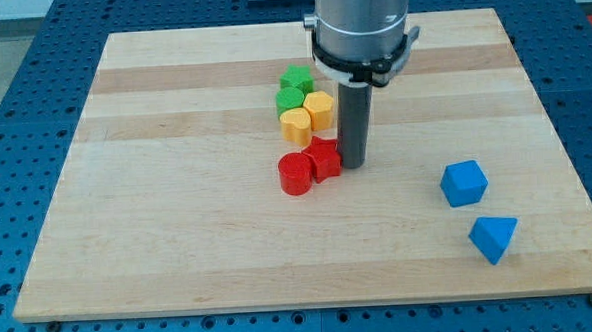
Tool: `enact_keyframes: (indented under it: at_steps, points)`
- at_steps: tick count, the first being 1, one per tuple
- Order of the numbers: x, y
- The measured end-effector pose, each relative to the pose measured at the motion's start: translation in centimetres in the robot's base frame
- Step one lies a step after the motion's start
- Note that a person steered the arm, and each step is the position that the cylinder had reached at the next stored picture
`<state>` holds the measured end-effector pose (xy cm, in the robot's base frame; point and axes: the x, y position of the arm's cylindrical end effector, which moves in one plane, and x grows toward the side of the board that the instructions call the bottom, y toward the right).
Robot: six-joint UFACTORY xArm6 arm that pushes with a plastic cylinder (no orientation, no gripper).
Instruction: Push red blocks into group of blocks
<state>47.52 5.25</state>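
Observation:
Two red blocks lie near the board's middle: a red cylinder [295, 173] and a red star-like block [324, 158] touching it on its right. Just above them sits a cluster: a yellow heart-like block [295, 125], a yellow hexagonal block [320, 110], a green cylinder-like block [289, 100] and a green star-like block [296, 80]. My tip [353, 164] rests on the board right against the right side of the red star-like block, below and right of the yellow blocks.
A blue cube-like block [464, 183] and a blue wedge-like block [493, 237] lie at the view's lower right, apart from the others. The wooden board [178, 211] lies on a blue perforated table.

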Motion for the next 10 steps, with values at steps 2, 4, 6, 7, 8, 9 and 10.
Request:
enact_keyframes:
  at_steps: [2, 4, 6, 7, 8, 9, 10]
  points:
    - [6.1, -2.4]
    - [2.8, -3.2]
    - [-1.3, -3.2]
    - [0.0, -3.2]
    - [7.1, -3.2]
    - [7.7, -6.6]
    - [6.3, -9.7]
